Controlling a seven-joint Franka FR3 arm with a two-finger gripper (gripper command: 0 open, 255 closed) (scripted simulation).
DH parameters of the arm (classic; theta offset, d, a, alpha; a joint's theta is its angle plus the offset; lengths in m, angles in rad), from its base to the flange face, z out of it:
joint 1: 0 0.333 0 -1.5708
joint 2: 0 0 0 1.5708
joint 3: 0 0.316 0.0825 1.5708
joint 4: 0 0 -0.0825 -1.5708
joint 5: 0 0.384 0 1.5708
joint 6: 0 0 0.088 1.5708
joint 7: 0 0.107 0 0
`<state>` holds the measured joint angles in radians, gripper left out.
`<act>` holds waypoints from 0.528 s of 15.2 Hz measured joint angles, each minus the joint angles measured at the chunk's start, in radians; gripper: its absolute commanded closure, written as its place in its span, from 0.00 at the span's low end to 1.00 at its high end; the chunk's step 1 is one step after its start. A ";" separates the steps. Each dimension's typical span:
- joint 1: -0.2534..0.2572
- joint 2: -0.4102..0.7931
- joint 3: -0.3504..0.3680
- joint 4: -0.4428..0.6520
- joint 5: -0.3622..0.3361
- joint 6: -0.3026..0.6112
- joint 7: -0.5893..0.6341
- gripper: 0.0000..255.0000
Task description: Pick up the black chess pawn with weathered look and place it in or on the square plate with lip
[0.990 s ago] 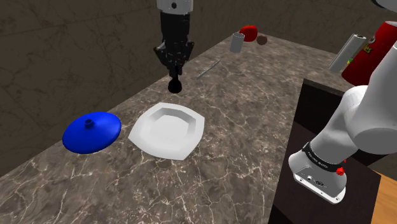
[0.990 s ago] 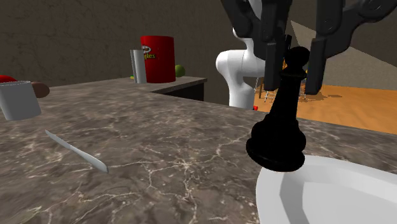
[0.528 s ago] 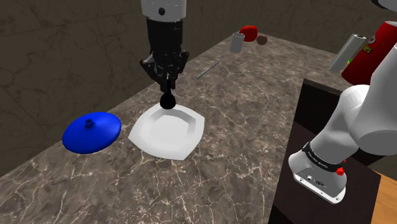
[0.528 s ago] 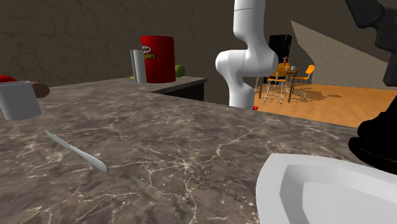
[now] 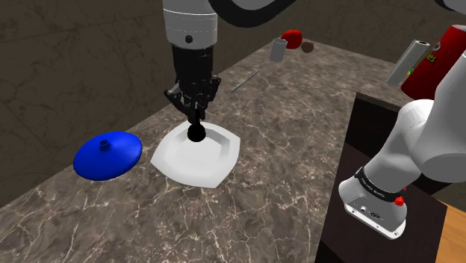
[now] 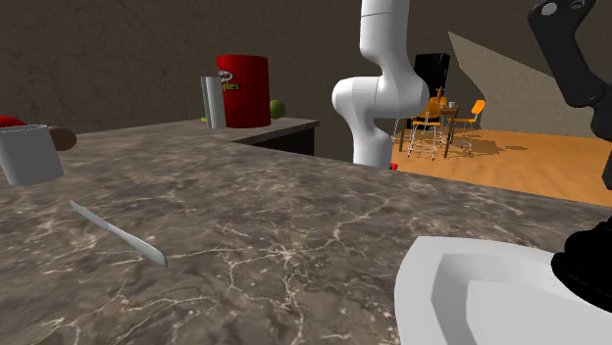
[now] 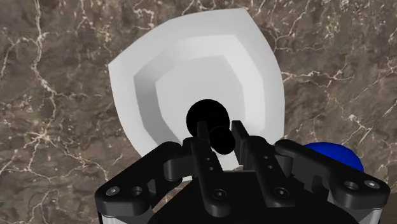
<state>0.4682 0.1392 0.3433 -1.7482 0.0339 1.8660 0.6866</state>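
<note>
My black gripper [image 5: 194, 113] is shut on the head of a black chess pawn [image 5: 196, 133], which hangs upright with its round base just over the white square plate [image 5: 216, 161]. In the wrist view the fingers [image 7: 205, 149] clasp the pawn [image 7: 208, 117] and its base sits over the plate's [image 7: 254, 76] hollow middle. At the second exterior view's right edge the pawn's base [image 6: 588, 267] hangs just above the plate [image 6: 471, 294]; whether it touches I cannot tell.
A blue domed lid [image 5: 107, 155] lies on the marble counter beside the plate. A slim metal utensil [image 5: 244, 81] lies farther back, near a grey cup [image 5: 278, 49] and a red object [image 5: 292, 37]. A red can [image 6: 243, 90] stands on the marble counter.
The gripper carried the pawn over the plate and lowered it towards the hollow. Its grip stayed shut throughout.
</note>
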 measured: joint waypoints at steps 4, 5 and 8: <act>0.000 0.008 0.000 -0.044 -0.002 0.051 -0.001 1.00; 0.001 0.011 0.000 -0.053 -0.003 0.063 0.000 1.00; 0.000 0.021 -0.002 -0.081 -0.006 0.101 -0.004 1.00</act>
<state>0.4681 0.1605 0.3411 -1.8292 0.0277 1.9670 0.6826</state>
